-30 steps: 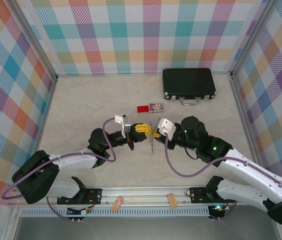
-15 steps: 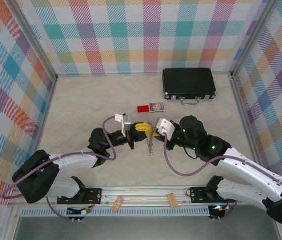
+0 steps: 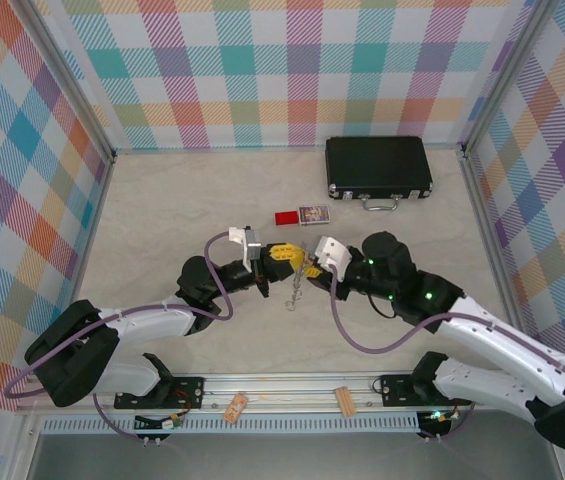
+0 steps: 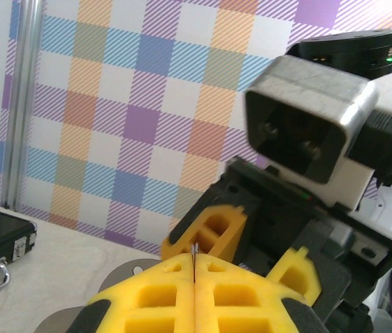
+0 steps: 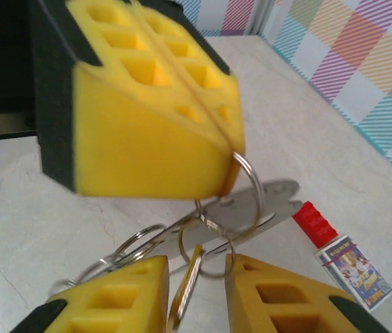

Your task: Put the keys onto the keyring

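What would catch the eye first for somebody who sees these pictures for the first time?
In the middle, the left gripper is shut, its yellow pads pinching a wire ring of the keyring, nose to nose with the open right gripper. A black case lies at the far right.

One black rectangular hard case (image 3: 378,166), one small red rectangle (image 3: 285,218), one small printed card (image 3: 314,214), two tan wooden blocks (image 3: 344,400). Yellow foam fingers (image 5: 147,118) — four, in two pairs. Silver wire rings (image 5: 249,186) — at least three; the tangle hides any exact count.
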`<action>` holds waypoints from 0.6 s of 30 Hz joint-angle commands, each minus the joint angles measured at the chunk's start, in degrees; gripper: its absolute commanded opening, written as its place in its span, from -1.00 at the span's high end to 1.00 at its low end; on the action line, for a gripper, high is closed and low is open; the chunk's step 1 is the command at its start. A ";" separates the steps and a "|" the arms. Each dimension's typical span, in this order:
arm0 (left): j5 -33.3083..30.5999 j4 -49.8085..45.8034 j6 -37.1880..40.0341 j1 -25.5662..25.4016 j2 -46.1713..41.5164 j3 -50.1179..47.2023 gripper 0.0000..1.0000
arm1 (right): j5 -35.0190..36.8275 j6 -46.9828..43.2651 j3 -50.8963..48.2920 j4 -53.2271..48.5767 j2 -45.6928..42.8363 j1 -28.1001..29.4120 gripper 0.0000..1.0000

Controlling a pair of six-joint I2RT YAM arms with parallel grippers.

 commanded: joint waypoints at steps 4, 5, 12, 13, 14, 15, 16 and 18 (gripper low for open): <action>-1.05 3.90 1.82 -0.36 0.23 0.20 1.00 | -0.03 7.46 -0.78 -0.10 -5.81 -2.75 0.44; -0.90 3.91 1.85 -0.40 0.29 0.32 1.00 | -1.65 8.79 -0.56 -0.24 -6.08 -3.62 0.44; -0.37 3.89 1.40 -0.48 0.12 0.25 1.00 | -14.34 16.89 0.92 3.80 -4.12 -9.13 0.47; -0.28 3.95 1.42 -0.38 -0.04 0.17 1.00 | -15.84 17.66 0.86 4.72 -3.75 -9.55 0.49; -0.28 3.89 1.38 -0.40 -0.14 0.09 1.00 | -17.73 18.40 0.77 6.19 -3.39 -10.04 0.49; -0.28 3.90 1.41 -0.40 -0.27 -0.02 1.00 | -19.48 19.16 0.61 7.42 -3.00 -10.59 0.49; -0.32 3.91 1.51 -0.42 -0.35 -0.11 1.00 | -21.04 19.89 0.55 8.33 -2.67 -11.01 0.49; -0.34 3.90 1.47 -0.39 -0.51 -0.20 1.00 | -23.55 21.21 0.61 9.93 -1.63 -11.78 0.49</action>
